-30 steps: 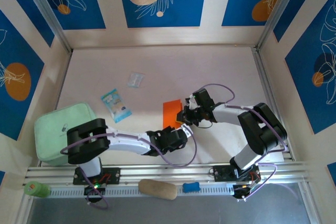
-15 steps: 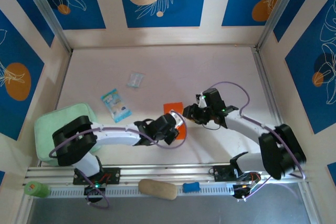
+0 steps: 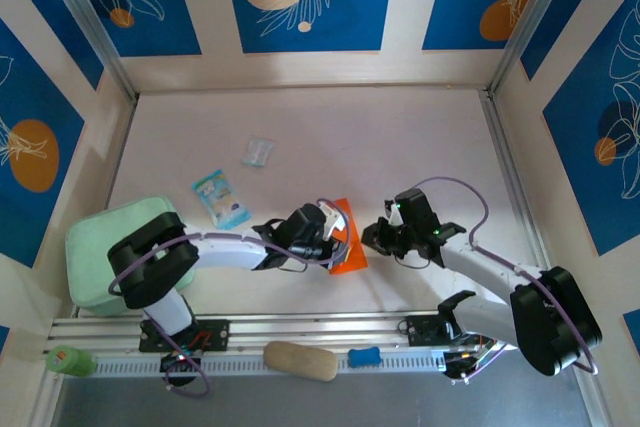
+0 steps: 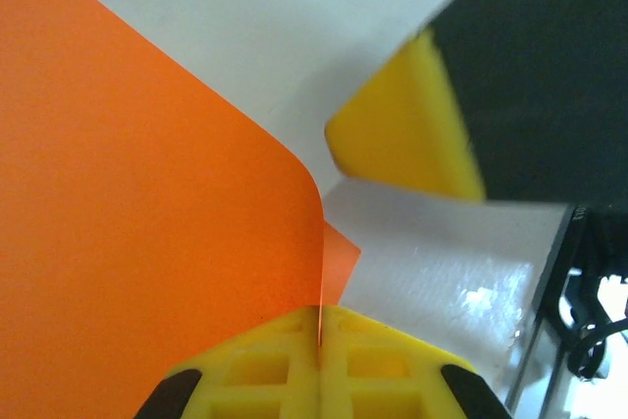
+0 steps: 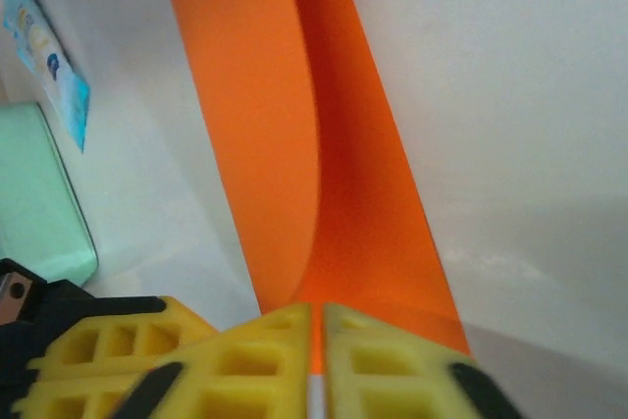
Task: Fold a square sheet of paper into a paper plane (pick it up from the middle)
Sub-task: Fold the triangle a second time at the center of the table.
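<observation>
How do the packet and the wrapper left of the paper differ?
The packet is printed blue and white; the wrapper is clear. The packet is larger than the wrapper. The packet lies close to the green pad; the wrapper lies farther back. Both lie flat on the table.

Top cam looks down from behind arms; both wrist cams v. close, all share orange sheet (image 5: 324, 193).
</observation>
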Controlling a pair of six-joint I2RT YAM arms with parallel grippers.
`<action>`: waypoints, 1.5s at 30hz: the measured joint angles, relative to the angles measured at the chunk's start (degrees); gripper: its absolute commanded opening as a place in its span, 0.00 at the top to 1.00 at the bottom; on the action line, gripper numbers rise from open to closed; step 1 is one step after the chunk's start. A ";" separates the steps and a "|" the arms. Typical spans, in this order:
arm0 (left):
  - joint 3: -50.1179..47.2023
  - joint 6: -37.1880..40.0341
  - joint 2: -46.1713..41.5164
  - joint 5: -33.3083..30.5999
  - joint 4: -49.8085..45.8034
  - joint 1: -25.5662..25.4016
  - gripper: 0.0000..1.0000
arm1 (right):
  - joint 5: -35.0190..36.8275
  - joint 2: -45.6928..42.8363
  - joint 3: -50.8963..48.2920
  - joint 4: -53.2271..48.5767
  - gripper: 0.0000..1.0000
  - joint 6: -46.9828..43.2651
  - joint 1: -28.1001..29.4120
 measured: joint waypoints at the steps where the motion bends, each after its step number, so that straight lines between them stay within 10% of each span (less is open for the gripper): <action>1: -0.22 -0.72 0.04 0.17 0.76 0.13 1.00 | -0.02 -0.02 -0.39 0.20 1.00 0.35 0.26; 45: -3.65 -1.05 5.22 1.25 4.44 7.06 0.97 | 2.95 14.58 0.96 8.22 1.00 -0.42 4.68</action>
